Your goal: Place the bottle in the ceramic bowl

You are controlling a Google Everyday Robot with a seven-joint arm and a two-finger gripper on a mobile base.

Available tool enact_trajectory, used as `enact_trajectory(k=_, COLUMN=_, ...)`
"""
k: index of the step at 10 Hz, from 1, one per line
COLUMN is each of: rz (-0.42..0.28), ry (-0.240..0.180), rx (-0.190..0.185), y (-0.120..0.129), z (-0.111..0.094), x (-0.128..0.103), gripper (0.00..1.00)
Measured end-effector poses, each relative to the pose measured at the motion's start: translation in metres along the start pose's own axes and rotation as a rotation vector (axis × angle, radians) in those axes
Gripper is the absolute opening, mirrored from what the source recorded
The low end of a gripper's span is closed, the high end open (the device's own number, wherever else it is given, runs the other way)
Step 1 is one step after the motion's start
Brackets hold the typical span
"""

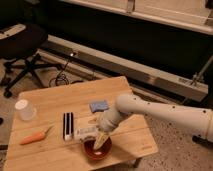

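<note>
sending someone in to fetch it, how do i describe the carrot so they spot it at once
On the wooden table, look to the view's left end, away from the tool hanging over the bowl. The carrot lies there, nearer the camera than the white cup. It is the only orange thing, long and tapered.

End effector over reddish-brown ceramic bowl.
</note>
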Motion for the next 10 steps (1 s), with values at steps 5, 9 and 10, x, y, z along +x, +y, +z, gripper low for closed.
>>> enact_trajectory(k=5, rz=-0.054, ry=0.103, rx=-0.011, y=-0.0022, z=-0.0021, x=0.006, gripper=0.54)
enact_trajectory(k=9, rz=-0.081, ry=0.187, rx=-0.037, y=-0.0007, z=-0.0042, x=0.0058, gripper=0.12)
enact_trajectory(k=10, rz=-0.09, ry=0.183, rx=-0.035, y=-0.0008, z=-0.0051, x=0.0015, gripper=0.04)
